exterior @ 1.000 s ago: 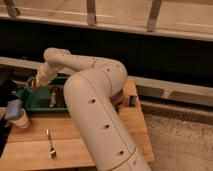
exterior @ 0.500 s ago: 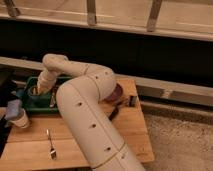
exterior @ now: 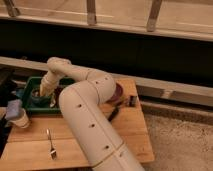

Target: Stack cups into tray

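The green tray (exterior: 29, 82) stands at the table's back left. My gripper (exterior: 43, 93) reaches down into the tray's left half from the white arm (exterior: 90, 110), which crosses the middle of the view. A dark round cup (exterior: 35, 94) sits in the tray right by the gripper, touching it or nearly so. I cannot pick out the blue cup with certainty. The arm hides the right part of the tray.
A pale cup-like object (exterior: 21, 121) with a blue thing (exterior: 13, 108) on top stands left of the tray's front. A fork (exterior: 50, 143) lies on the wooden table (exterior: 130, 130). A dark red bowl (exterior: 118, 93), a black utensil (exterior: 114, 114) and a small dark object (exterior: 131, 100) are right of the arm.
The gripper has stayed over the tray's left half and come down a little into it. The arm's thick link has swung left.
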`<state>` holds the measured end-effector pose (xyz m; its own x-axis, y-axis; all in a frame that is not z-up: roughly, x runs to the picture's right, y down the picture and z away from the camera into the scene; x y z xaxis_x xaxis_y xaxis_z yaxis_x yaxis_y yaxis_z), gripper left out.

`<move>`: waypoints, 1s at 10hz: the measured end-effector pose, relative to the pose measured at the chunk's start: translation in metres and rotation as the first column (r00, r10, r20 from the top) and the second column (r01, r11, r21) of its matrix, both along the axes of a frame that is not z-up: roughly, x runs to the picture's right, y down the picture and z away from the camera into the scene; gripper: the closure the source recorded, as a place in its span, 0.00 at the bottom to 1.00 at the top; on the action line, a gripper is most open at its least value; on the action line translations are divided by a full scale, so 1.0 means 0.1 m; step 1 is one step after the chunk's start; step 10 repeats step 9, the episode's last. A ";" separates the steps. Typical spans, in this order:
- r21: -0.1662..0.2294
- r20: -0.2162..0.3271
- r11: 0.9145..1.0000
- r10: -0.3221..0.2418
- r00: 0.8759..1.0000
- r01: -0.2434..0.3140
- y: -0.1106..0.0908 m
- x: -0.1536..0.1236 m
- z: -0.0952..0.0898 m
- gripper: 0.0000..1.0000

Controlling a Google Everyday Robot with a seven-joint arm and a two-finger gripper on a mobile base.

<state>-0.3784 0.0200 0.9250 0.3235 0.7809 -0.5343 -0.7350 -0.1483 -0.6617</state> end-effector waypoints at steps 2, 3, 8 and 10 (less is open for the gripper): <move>-0.012 0.001 1.000 0.004 1.000 -0.004 0.01 0.02 0.02 0.58; -0.017 0.002 1.000 0.005 1.000 -0.005 0.02 0.01 0.02 0.47; -0.010 0.008 1.000 0.005 1.000 -0.005 -0.01 -0.01 -0.04 0.20; 0.004 0.015 1.000 0.007 1.000 -0.007 -0.05 -0.01 -0.07 0.20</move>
